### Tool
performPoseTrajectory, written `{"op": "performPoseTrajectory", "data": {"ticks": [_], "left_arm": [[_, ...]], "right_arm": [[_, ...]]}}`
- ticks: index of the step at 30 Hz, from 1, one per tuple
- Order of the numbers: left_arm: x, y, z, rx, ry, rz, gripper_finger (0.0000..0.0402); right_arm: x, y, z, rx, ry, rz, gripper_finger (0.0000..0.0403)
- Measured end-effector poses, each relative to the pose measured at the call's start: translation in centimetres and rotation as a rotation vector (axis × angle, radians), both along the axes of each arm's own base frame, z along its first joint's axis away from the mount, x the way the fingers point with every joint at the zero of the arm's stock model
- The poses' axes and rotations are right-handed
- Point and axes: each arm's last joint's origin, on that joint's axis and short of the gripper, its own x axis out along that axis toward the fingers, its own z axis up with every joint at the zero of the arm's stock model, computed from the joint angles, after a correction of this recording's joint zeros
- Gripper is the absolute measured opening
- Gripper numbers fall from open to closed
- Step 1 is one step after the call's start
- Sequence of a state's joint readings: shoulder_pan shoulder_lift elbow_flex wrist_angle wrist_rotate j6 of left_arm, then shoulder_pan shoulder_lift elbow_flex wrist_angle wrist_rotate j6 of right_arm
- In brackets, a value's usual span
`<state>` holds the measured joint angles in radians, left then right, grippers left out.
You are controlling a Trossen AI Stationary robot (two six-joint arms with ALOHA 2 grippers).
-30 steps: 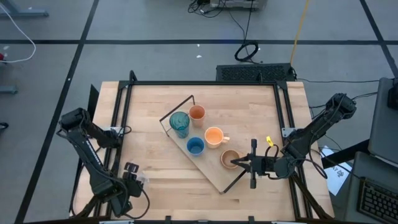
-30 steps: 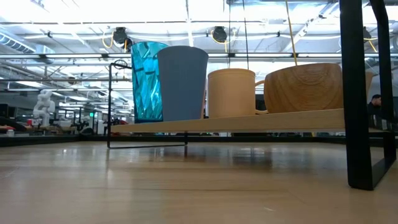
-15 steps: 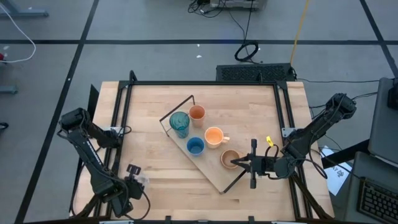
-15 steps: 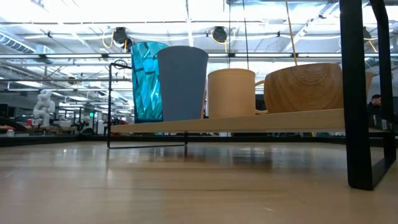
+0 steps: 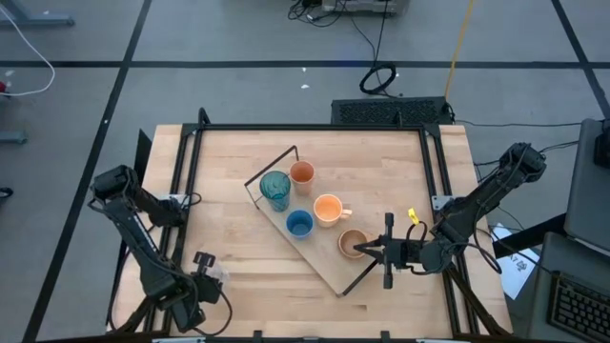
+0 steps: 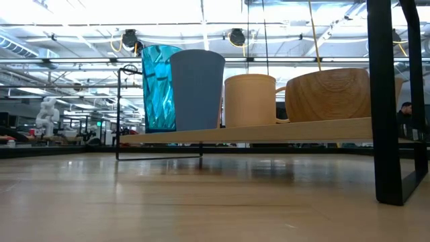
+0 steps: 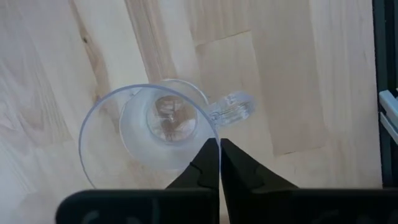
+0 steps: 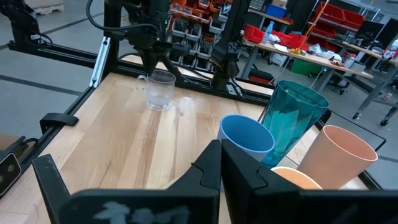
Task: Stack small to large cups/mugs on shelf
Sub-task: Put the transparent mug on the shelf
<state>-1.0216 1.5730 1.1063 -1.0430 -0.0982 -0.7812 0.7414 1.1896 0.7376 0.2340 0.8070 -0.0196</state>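
The shelf [image 5: 322, 262] lies slantwise on the table. On it stand the teal tumbler [image 5: 275, 189], the small orange cup [image 5: 302, 172], the orange mug [image 5: 328, 209], the blue cup [image 5: 299, 224] and the tan mug [image 5: 352, 242]. The clear glass [image 7: 149, 134], which has a handle, stands upright on the table near the front left corner. My left gripper [image 7: 219, 144] points down and is shut on it. My right gripper [image 5: 360, 250] is shut and nearly level, its tips above the tan mug's right side. My left gripper pinches the glass's rim [image 7: 211, 132] between its two fingers, beside the handle [image 7: 231, 109], one finger inside the glass and one outside. It comes from above, pointing down. The glass stands upright with its base on the table. My right gripper's tips are above the tan mug; they do not touch it.
Black wire brackets [image 5: 272, 162] rise at both short ends of the shelf. A black frame rail [image 5: 181, 219] runs along the table's left side close to the glass. A small yellow object [image 5: 413, 215] lies right of the shelf. Bare tabletop [image 5: 257, 262] lies between glass and shelf.
My left gripper has shut on the clear glass's rim while staying in place above it. The glass still stands where it was.
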Motion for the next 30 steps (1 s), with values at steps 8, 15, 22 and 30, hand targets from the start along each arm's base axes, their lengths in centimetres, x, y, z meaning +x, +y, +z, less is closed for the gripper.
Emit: {"op": "performPoseTrajectory", "data": {"ticks": [8, 15, 22, 30], "left_arm": [[1.7, -0.1, 2.0, -0.044, -0.059, 0.01, 0.0003], [4.1, -0.2, 5.4, -0.103, -0.16, -0.031, 0.0002], [6.4, 0.3, 9.8, -0.155, -0.294, -0.117, 0.0001], [8.5, 1.9, 13.5, -0.114, -0.435, -0.252, 0.0001]], "right_arm": [[0.0, 0.0, 0.0, 0.001, 0.0, 0.0, 0.0], [0.0, 0.0, 0.0, 0.001, 0.0, 0.0, 0.0], [-0.1, 0.1, -0.1, 0.001, 0.006, 0.006, 0.0], [-0.3, 0.4, -0.1, -0.004, 0.007, 0.019, 0.0]]}}
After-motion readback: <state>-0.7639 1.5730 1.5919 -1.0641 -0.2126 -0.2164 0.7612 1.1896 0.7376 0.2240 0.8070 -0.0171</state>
